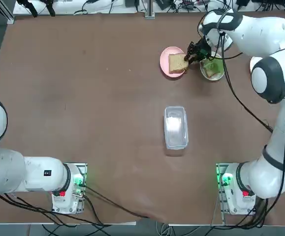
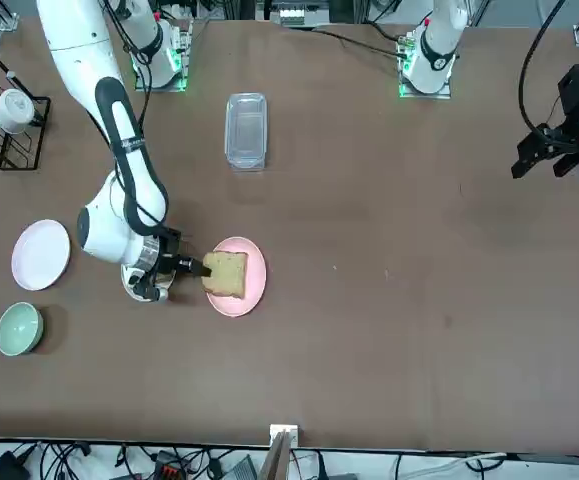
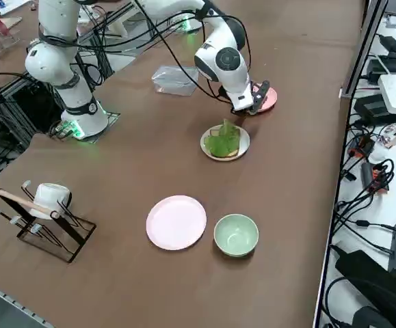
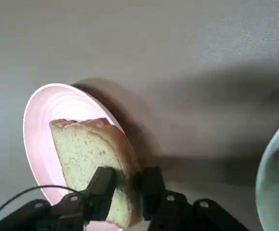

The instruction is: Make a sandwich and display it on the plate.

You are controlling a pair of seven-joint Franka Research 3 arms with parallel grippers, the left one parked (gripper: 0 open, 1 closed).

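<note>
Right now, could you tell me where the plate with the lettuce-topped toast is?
In the right side view, the plate with the lettuce-topped toast sits mid-table, just nearer the camera than the right claw, which grips a toast slice over the pink plate.

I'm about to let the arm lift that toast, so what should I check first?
1. Right hand fingers straddle the toast slice edge: ok.
2. Firm grip on the toast: cannot tell.
3. Toast on the pink plate: ok.
4. Lettuce lying on the other slice, on the white plate: ok.
5. No object between the two plates: ok.
6. Clear container well away from both plates: ok.
</note>
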